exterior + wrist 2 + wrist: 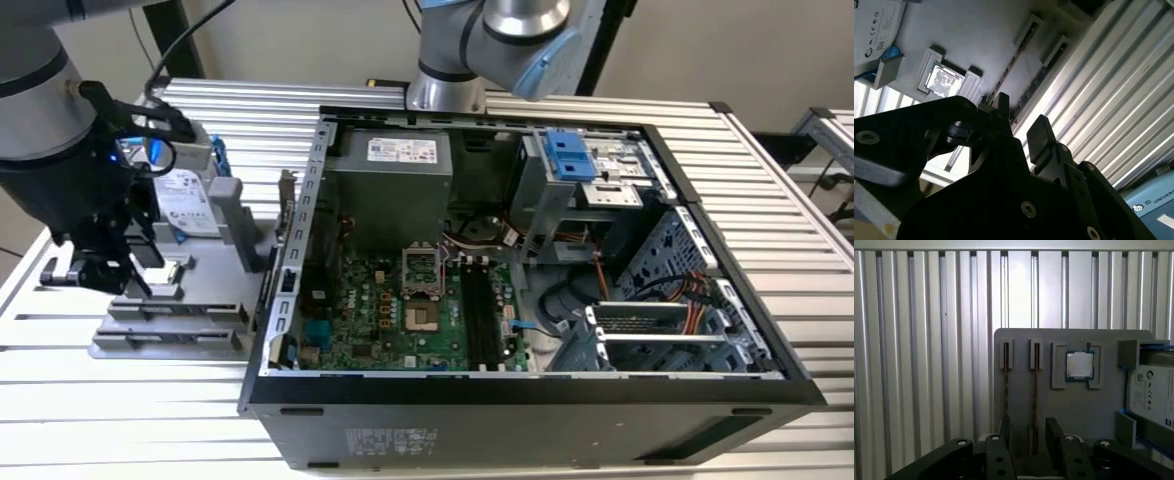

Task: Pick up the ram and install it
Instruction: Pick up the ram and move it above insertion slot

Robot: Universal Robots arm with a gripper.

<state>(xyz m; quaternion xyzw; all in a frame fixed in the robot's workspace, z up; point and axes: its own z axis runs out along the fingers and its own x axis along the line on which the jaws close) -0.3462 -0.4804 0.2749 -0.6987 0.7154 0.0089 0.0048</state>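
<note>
Ram: the ram [1035,385] stands on edge in a slot of the grey fixture plate [1074,410], which lies to the exterior view's left of the open computer case [534,400]. You see the stick edge-on, as a thin dark line.
Neighbour: a second ram stick [1006,385] stands in the parallel slot just beside it, so you have little room on that side.
Handling: judge it light, stiff and flat. The board is brittle if twisted, and its contact edge and chips should not take pressure.
Where to hold: pinch the two flat faces near the middle of the upper edge. That should keep it balanced and let it lift straight out of the slot.
Gripper: the gripper [1029,427] hangs over the plate with its fingers [1054,432] spread apart and holding nothing. In the first wrist view the ram runs into the gap between them. The pads have not yet reached its faces.
Beside the slots: a processor chip [1080,365] sits in its own recess, and a hard drive [1154,390] lies beyond it on the same plate.
Destination: the black memory slots [481,315] on the motherboard inside the case look unoccupied.
Support: plate and case rest on a slatted metal table [801,200].
</note>
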